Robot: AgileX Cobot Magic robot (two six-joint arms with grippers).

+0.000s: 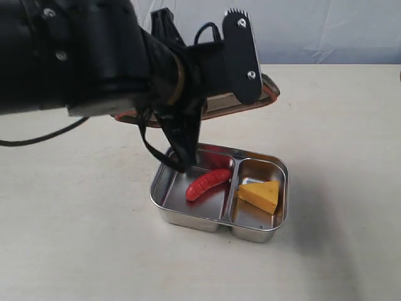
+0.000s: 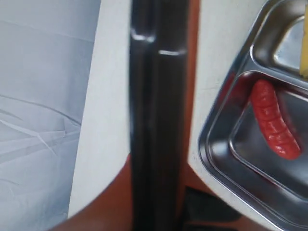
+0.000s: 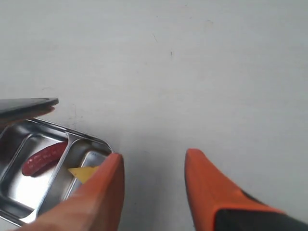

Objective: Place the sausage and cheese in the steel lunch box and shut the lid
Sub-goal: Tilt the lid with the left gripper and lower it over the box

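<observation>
Your left pincer (image 1: 213,94) grips the lid (image 1: 268,89), tilted above the steel lunch box (image 1: 164,210)'s far edge, long sides not parallel. The sausage (image 1: 208,183) and cheese (image 1: 260,195) lie inside; your right pincer (image 3: 154,187) stands open, empty.

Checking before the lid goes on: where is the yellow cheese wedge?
Exterior view: the yellow cheese wedge lies in the right compartment of the shiny steel lunch box, across the divider from the glossy red sausage.
</observation>
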